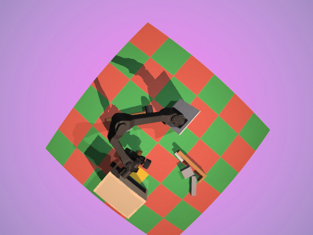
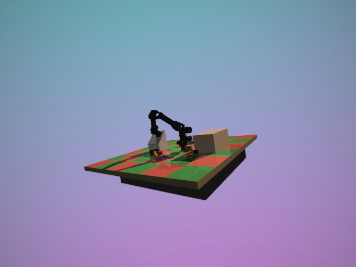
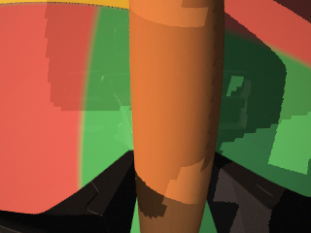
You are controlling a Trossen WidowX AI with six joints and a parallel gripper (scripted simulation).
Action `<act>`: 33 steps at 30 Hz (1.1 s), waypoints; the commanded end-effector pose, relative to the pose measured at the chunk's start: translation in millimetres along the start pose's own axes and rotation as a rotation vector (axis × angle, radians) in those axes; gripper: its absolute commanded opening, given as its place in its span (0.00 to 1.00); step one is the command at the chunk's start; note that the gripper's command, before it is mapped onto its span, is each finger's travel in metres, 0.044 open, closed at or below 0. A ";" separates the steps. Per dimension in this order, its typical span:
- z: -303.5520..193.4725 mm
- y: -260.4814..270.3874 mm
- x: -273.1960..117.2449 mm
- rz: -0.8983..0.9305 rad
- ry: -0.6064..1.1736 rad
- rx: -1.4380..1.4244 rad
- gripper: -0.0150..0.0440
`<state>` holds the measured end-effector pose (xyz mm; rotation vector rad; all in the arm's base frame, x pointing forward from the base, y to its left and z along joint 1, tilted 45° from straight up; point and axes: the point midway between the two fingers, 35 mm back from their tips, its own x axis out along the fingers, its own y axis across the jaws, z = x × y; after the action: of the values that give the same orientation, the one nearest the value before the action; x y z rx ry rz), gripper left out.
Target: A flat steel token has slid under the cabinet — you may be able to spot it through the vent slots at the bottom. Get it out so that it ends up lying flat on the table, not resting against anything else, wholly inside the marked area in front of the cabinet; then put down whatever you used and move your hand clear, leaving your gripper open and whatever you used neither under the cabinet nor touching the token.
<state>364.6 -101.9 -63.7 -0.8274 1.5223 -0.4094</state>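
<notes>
The cabinet [image 1: 120, 194] [image 2: 204, 143] is a pale tan box with dark vent slots low on its front. The yellow marked area [image 1: 142, 175] lies in front of it, partly covered by the arm; its edge crosses the top of the wrist view. My gripper [image 2: 182, 146] [image 3: 169, 158] is shut on a thick orange handle [image 1: 139, 152] [image 3: 177, 92], low in front of the cabinet. The handle's far end is out of the wrist view. A small black block [image 2: 195, 151] shows near the cabinet's corner; whether it joins the handle I cannot tell. I cannot make out the steel token.
A long tan-orange bar [image 1: 108, 119] with a dark block [image 1: 148, 108] lies beside the arm. An orange angled piece [image 1: 191, 164], a white block [image 1: 179, 156], a grey block [image 1: 187, 172] and a long grey block [image 1: 193, 185] lie right of the marked area. A red block [image 2: 159, 152] is near the base.
</notes>
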 end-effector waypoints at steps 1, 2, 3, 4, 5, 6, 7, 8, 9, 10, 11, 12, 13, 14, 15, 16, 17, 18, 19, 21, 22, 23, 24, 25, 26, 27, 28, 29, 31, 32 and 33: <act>-7.6 1.1 1.1 0.002 0.005 -0.008 0.25; -8.6 1.0 1.1 0.002 0.005 -0.008 0.25; -9.6 0.9 1.1 0.002 0.005 -0.008 0.25; -10.6 0.8 1.1 0.002 0.005 -0.008 0.25; -11.6 0.7 1.1 0.002 0.006 -0.008 0.25; -12.6 0.6 1.2 0.002 0.006 -0.008 0.25; -13.6 0.5 1.2 0.002 0.006 -0.008 0.25; -14.6 0.4 1.2 0.002 0.006 -0.009 0.25; -15.6 0.3 1.2 0.002 0.006 -0.009 0.25; -16.6 0.2 1.2 0.002 0.006 -0.009 0.25; -17.6 0.1 1.2 0.002 0.006 -0.009 0.25; -18.5 0.0 1.2 0.002 0.006 -0.009 0.25; -19.6 -0.1 1.2 0.002 0.006 -0.009 0.25; -20.6 -0.2 1.2 0.002 0.006 -0.009 0.25; -21.7 -0.3 1.2 0.002 0.006 -0.009 0.25; -22.7 -0.4 1.2 0.002 0.006 -0.009 0.25; -23.8 -0.6 1.2 0.002 0.006 -0.009 0.25; -24.8 -0.7 1.2 0.002 0.006 -0.009 0.25; -25.8 -0.8 1.2 0.002 0.006 -0.009 0.25; -27.9 -1.0 1.3 0.002 0.006 -0.009 0.25; -29.0 -1.1 1.3 0.002 0.006 -0.009 0.25; -30.0 -1.2 1.3 0.002 0.006 -0.009 0.25; -31.0 -1.3 1.3 0.002 0.007 -0.009 0.25; -32.1 -1.5 1.3 0.002 0.007 -0.009 0.25; -33.1 -1.6 1.3 0.002 0.007 -0.009 0.25; -34.2 -1.7 1.3 0.002 0.007 -0.009 0.25; -35.2 -1.8 1.3 0.002 0.007 -0.010 0.25; -36.2 -1.9 1.3 0.002 0.007 -0.010 0.25; -38.3 -2.1 1.3 0.002 0.007 -0.010 0.25; -39.4 -2.3 1.3 0.002 0.007 -0.010 0.25; -40.4 -2.4 1.3 0.002 0.007 -0.010 0.25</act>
<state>333.3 -111.8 -56.5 -0.8299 1.5240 -0.4098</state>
